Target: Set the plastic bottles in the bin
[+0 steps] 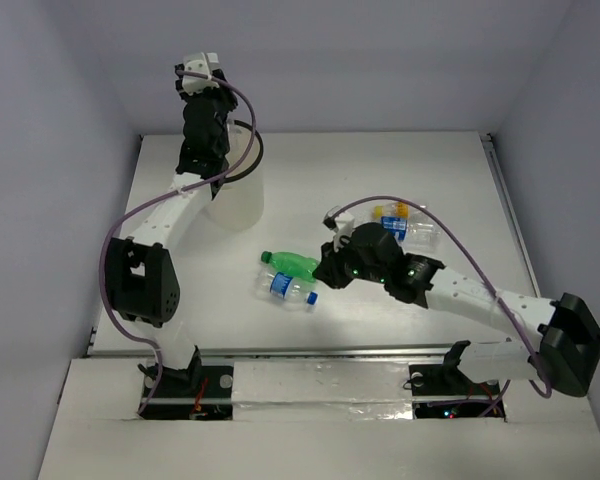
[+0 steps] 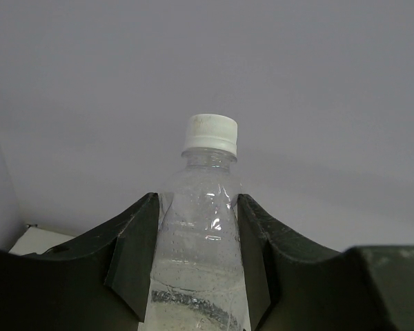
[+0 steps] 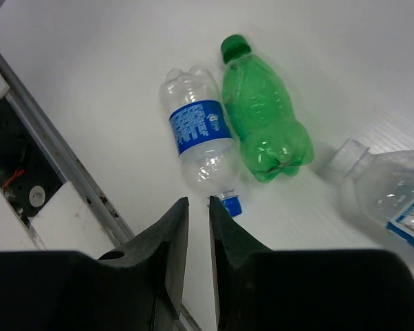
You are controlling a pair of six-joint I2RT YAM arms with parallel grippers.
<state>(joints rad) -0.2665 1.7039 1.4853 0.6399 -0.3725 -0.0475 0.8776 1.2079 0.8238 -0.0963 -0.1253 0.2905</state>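
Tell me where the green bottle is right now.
In the top external view, the green bottle lies on its side near the middle of the table, beside the blue-capped clear bottle, with the right claw just to its right.

The clear bottle (image 2: pixel 196 262) is glossy plastic with a matt white cap (image 2: pixel 210 133); the fingers (image 2: pixel 131 255) are matt black plastic.

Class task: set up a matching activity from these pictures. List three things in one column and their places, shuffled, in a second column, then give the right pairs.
Things:
1. green bottle
2. white-capped bottle
3. bin

Places:
A. gripped in the left tool
B. standing at the far left of the table
C. lying beside the blue-labelled bottle

Pairs: 1-C, 2-A, 3-B
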